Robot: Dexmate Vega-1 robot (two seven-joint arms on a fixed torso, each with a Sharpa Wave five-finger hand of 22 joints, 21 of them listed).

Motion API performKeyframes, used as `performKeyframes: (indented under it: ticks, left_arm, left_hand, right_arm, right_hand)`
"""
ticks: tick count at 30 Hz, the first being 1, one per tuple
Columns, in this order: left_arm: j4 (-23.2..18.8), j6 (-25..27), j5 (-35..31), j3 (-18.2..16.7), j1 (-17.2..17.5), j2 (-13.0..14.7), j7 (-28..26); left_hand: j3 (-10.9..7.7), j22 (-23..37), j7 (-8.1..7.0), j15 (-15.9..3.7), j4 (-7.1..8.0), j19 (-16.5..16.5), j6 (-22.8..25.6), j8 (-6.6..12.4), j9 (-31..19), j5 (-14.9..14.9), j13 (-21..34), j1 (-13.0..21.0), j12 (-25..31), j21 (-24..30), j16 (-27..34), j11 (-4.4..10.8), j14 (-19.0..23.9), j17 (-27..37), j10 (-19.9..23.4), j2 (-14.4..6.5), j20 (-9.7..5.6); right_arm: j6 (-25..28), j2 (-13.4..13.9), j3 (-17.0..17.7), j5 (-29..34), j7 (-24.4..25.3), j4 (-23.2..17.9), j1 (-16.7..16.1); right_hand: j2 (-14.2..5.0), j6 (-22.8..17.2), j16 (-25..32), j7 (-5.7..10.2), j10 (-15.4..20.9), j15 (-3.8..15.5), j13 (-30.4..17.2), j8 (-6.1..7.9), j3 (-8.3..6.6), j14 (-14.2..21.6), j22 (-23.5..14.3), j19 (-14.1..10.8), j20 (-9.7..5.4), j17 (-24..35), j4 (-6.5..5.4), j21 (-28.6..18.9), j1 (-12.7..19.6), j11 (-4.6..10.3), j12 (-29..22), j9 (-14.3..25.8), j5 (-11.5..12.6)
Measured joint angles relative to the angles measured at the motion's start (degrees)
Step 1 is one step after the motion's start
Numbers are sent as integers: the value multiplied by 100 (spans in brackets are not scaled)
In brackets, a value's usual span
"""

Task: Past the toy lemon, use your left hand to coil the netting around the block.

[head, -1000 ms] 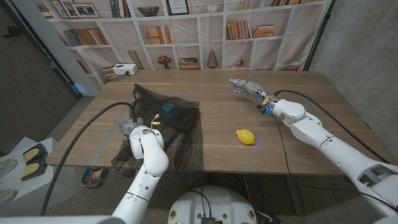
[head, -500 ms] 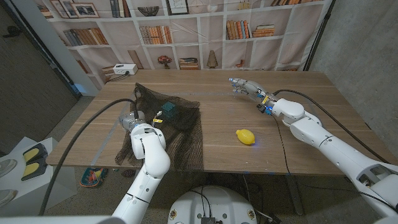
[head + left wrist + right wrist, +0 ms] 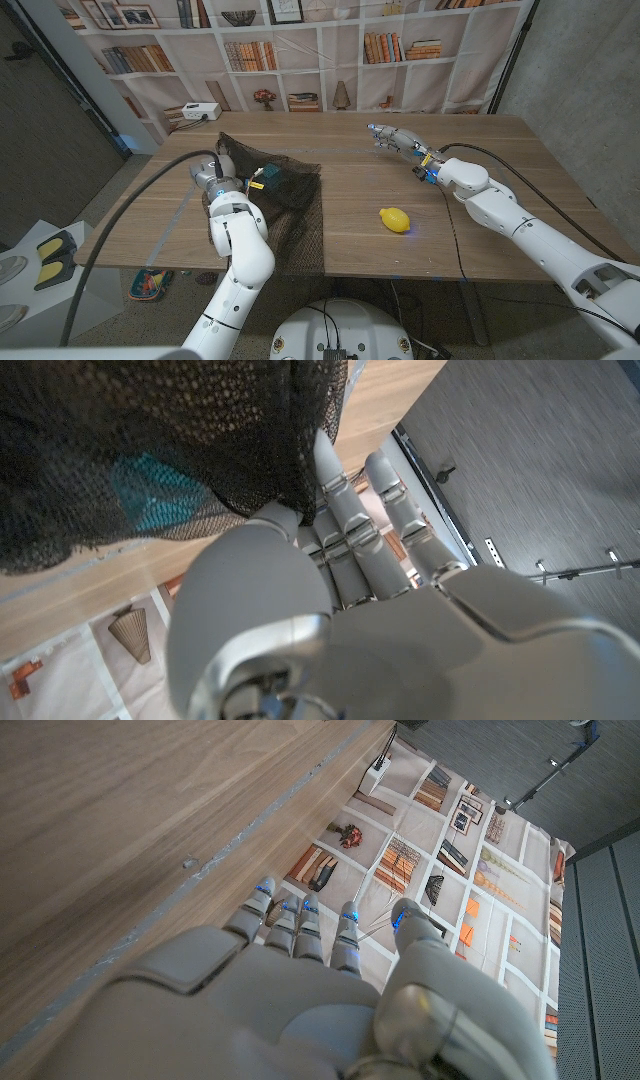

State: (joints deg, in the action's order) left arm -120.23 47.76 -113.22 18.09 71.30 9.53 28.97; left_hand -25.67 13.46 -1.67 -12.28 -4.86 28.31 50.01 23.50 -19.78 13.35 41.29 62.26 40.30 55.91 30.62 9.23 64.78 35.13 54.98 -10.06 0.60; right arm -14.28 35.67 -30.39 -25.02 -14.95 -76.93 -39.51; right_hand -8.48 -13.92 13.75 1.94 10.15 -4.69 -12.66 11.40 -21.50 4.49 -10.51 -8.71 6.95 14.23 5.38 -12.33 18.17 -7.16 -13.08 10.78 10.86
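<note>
- Left wrist view: my left hand's fingers (image 3: pixel 345 510) lie side by side, reaching up under the edge of the netting (image 3: pixel 150 440); the thumb tip meets the mesh and a fold seems pinched there, though the contact itself is partly hidden.
- Left hand (image 3: pixel 222 183), head view: left-centre of the frame, at the far-left part of the netting (image 3: pixel 290 215), mostly hidden behind its own wrist.
- Netting: dark, fine black mesh, loosely crumpled, bunched higher at its far-left corner, draping down toward the table's near edge at lower centre-left.
- Block (image 3: pixel 268 174): teal, small, sitting in the mesh just right of the left hand; in the left wrist view it shows as a teal patch (image 3: pixel 160 490) through the mesh.
- Toy lemon (image 3: pixel 395 220): yellow, on bare wood at centre-right of the frame, well apart from the netting.
- Right hand (image 3: pixel 397 140): upper centre-right, fingers extended and slightly apart, holding nothing; right wrist view shows the fingers (image 3: pixel 300 925) over the wooden table (image 3: pixel 120 830).
</note>
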Motion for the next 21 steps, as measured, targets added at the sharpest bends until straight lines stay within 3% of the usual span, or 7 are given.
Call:
performKeyframes:
  ticks: [12,21]
  left_arm:
    - [82,70,602,87,-353,89,-760]
    - [553,142,1082,248,-1023,297,-883]
  left_hand:
    - [-22,-15,19,0,23,1,-20,87,0,11,298,30,153,161,84,19,1,269,-20,30,0]
    - [-47,-43,28,1,-2,1,-28,88,0,11,274,31,152,251,89,19,1,385,-19,31,0]
  right_arm:
    - [-17,-19,19,4,65,19,5]
    - [-5,0,64,-4,149,6,-58]
  right_hand:
    - [0,0,0,0,0,0,0,0,0,0,0,0,0,0,0,0,0,0,0,0,0]
    - [0,0,0,0,0,0,1,0,0,0,0,0,0,0,0,0,0,0,0,0,0]
